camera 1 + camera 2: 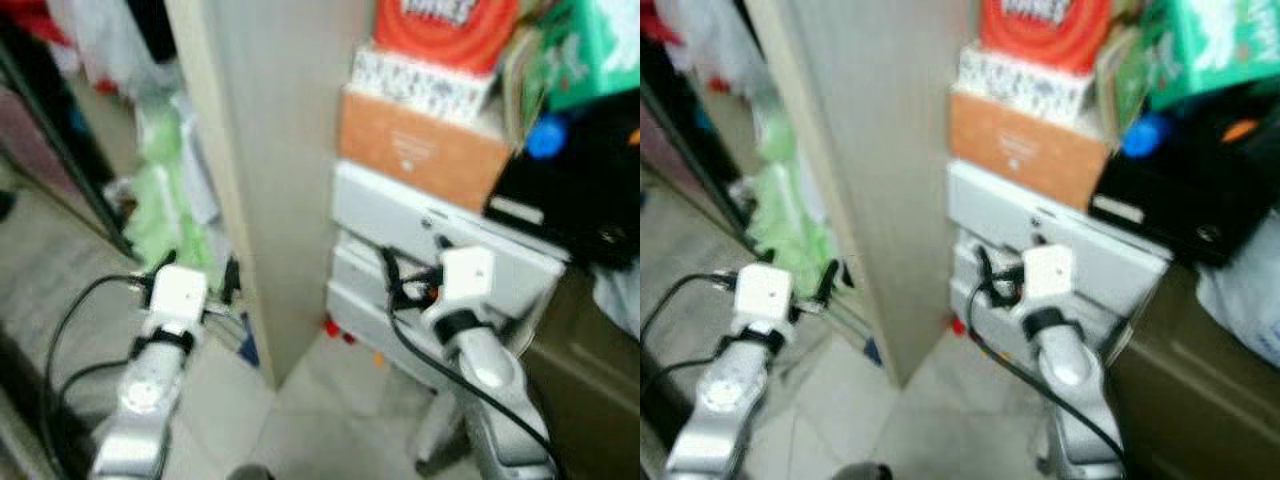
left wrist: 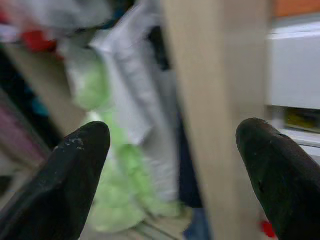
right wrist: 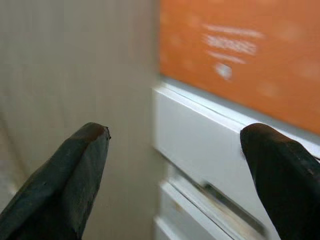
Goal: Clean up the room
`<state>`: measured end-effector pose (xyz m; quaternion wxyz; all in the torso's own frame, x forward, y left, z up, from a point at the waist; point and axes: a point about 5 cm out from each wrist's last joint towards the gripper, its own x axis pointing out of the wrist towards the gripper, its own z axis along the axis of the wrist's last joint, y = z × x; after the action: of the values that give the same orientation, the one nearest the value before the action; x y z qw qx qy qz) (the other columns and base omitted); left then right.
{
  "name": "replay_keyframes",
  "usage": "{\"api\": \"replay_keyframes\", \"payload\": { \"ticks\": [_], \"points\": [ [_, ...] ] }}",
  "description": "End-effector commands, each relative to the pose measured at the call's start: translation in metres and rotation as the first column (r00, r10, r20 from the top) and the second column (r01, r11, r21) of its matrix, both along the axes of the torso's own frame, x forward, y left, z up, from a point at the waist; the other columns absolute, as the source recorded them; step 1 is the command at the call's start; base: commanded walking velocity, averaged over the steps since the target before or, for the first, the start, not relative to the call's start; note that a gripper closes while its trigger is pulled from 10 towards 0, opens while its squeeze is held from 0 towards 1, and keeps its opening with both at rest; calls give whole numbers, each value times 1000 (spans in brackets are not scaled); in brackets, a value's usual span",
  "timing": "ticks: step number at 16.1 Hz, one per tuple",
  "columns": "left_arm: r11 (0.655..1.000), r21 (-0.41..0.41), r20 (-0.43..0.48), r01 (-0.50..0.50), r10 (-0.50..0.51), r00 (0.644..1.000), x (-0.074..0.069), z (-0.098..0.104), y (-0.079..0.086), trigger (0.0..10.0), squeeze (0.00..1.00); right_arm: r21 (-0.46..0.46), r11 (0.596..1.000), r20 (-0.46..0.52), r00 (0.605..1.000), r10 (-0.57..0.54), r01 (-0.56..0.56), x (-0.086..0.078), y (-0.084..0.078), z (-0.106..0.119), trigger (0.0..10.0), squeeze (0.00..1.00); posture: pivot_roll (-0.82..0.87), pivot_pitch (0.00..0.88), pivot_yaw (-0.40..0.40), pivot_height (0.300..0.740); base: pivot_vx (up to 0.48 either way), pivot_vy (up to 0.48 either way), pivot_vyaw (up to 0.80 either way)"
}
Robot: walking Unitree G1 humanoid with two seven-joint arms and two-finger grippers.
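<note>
While both arms reach forward over the pale tiled floor, the head views are blurred, and no writing on any package can be read. A tall beige wooden panel rises at 12 o'clock, its edge facing the robot. At 1 o'clock stands a white drawer unit, and on it an orange box with faint white lettering, too smeared to make out. Above that sits a speckled white box, then a red package with white letters cut off at the frame's edge. A green package and a blue cap lie at 2 o'clock, over a black object.

At 10 o'clock, pale green and white bags are heaped beside the panel.

Left gripper: fingers spread wide, empty, aimed at the bags and panel. Right gripper: fingers spread wide, empty, facing the drawer unit and orange box.
</note>
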<state>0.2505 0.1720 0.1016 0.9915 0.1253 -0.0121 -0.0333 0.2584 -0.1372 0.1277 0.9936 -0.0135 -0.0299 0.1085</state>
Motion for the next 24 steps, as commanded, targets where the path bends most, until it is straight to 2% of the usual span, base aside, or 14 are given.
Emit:
{"api": "replay_keyframes", "payload": {
  "ticks": [1,24],
  "points": [
    [1000,1,12,7,-7,1000,0,2,-5,10000,0,-18,1000,-11,1000,-16,16,0,-7,-2,10000,0,-55,54,-23,740,0,0,800],
    [1000,14,31,16,-17,999,6,4,-5,10000,0,-30,1000,16,1000,-6,6,7,-3,0,10000,0,-49,33,-28,740,0,0,800]
  ]
}}
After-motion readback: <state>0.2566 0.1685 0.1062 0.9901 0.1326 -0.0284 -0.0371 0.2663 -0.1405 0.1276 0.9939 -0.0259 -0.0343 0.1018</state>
